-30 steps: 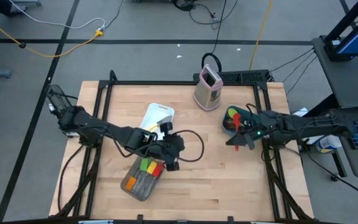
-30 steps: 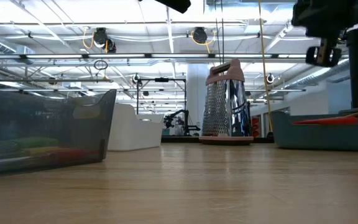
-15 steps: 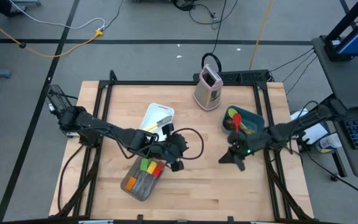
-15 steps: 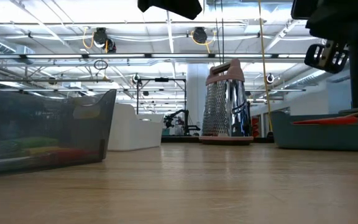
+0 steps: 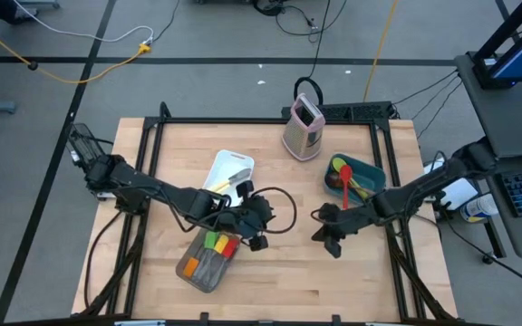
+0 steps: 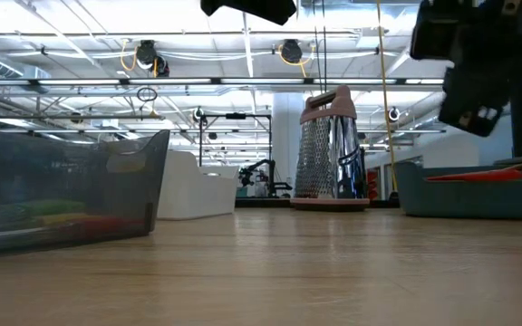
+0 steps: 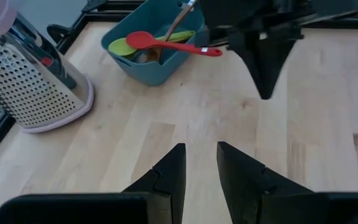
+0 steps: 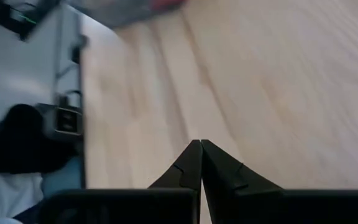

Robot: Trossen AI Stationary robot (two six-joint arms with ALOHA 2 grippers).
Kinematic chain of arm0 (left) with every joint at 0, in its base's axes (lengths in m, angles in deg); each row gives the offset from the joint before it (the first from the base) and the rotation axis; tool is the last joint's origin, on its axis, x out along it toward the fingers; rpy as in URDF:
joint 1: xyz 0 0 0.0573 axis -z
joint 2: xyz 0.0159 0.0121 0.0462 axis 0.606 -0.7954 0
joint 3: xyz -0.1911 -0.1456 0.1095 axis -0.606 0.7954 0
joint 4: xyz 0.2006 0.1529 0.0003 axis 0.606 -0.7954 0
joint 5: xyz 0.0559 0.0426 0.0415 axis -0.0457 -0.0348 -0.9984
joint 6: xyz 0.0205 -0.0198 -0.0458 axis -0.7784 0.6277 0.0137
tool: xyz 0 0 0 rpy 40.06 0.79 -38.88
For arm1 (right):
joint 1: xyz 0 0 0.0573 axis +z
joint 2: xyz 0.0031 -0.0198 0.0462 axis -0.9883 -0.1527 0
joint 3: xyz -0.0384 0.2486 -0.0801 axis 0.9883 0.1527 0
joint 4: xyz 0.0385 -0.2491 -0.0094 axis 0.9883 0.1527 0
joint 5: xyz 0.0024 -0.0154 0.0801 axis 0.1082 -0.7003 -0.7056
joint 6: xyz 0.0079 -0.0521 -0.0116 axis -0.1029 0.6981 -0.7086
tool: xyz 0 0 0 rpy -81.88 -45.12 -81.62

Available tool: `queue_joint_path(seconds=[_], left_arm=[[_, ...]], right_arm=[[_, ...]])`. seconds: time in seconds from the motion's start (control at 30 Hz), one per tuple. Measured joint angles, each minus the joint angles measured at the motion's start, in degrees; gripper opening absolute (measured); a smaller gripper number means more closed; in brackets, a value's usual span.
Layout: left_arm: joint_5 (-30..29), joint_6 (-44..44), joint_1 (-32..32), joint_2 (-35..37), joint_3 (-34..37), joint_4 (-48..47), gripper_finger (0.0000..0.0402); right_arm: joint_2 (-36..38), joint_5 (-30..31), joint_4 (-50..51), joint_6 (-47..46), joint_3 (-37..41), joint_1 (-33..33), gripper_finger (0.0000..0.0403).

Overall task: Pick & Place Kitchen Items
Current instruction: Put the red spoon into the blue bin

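your left arm reaches in from the table's left edge and hangs high and diagonal over the wood, its left gripper [image 5: 254, 226] hovering near the corner of the grey pan [image 5: 187, 269] near the front of the table. in its own wrist view the two dark fingers [image 7: 171, 174] stand a little apart with only bare wood between them, so the jaws are partly spread and pinching nothing.

inside that grey pan you have green, yellow, orange and red utensils [image 5: 217, 243] lying side by side; in the low view they show only as blurred colour through the pan wall [image 6: 107, 195].

your right arm comes in from the table's right edge, bent at the elbow, with the right gripper [image 5: 330, 237] hanging above open wood at mid-table, well apart from the left one. its fingers [image 8: 194, 163] are pressed tight together to a single point over the bare boards, holding nothing. from the left wrist view it reads as a dark wedge pointing down at the table.

just behind the right gripper, the teal bin [image 5: 371, 170] holds the red spoon [image 7: 166, 42], resting across the rim with its handle sticking out, over a green spatula [image 7: 124, 45] and a brown wooden handle.

farther back, the white tray [image 5: 227, 164] carries the yellow-handled knife [image 5: 235, 177]. the box grater [image 5: 303, 127] stands upright at the far edge.
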Motion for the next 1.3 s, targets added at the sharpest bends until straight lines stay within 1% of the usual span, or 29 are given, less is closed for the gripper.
queue_joint_path(seconds=[0.13,0.33,0.53,0.63,0.7,0.83,0.93,1.1,1.3], left_arm=[[-0.01,0.0,0.08,0.0,0.0,-0.01,0.0097],[0.01,0.13,0.79,0.0,0.0,-0.3,0.0097],[-0.01,-0.26,1.69,0.0,0.0,-0.34,0.0097],[-0.01,-0.23,1.93,0.0,0.0,-0.38,0.0097],[-0.03,-0.24,2.11,0.0,0.0,-0.4,0.0097],[-0.01,-0.3,2.39,-0.02,0.0,-0.39,0.0097],[-0.01,-0.38,2.44,-0.02,0.0,-0.22,0.0097],[-0.03,-0.44,2.37,-0.02,0.0,-0.05,0.0097],[-0.06,-0.44,2.37,-0.04,-0.02,-0.03,0.0097]], right_arm=[[-2.18,0.15,-5.44,1.72,0.0,-0.26,0.0],[-7.12,0.06,-3.86,-3.38,0.04,-0.29,0.0],[-8.4,0.2,-4.1,-5.44,0.24,-0.37,0.0],[-8.26,0.19,-6.43,-6.94,2.33,-0.88,0.0],[-7.82,0.18,-8.44,-8.24,4.95,-1.33,0.0],[-6.55,-0.15,-16.9,-10.05,10.24,-2.94,0.0],[-5.48,-2.18,-22.03,-9.87,13.33,-4.41,0.0],[-1.75,-5.85,-21.93,-9.69,17.02,-7.17,0.0],[5.43,-6.25,-21.34,-8.04,20.52,-9.78,0.0]])
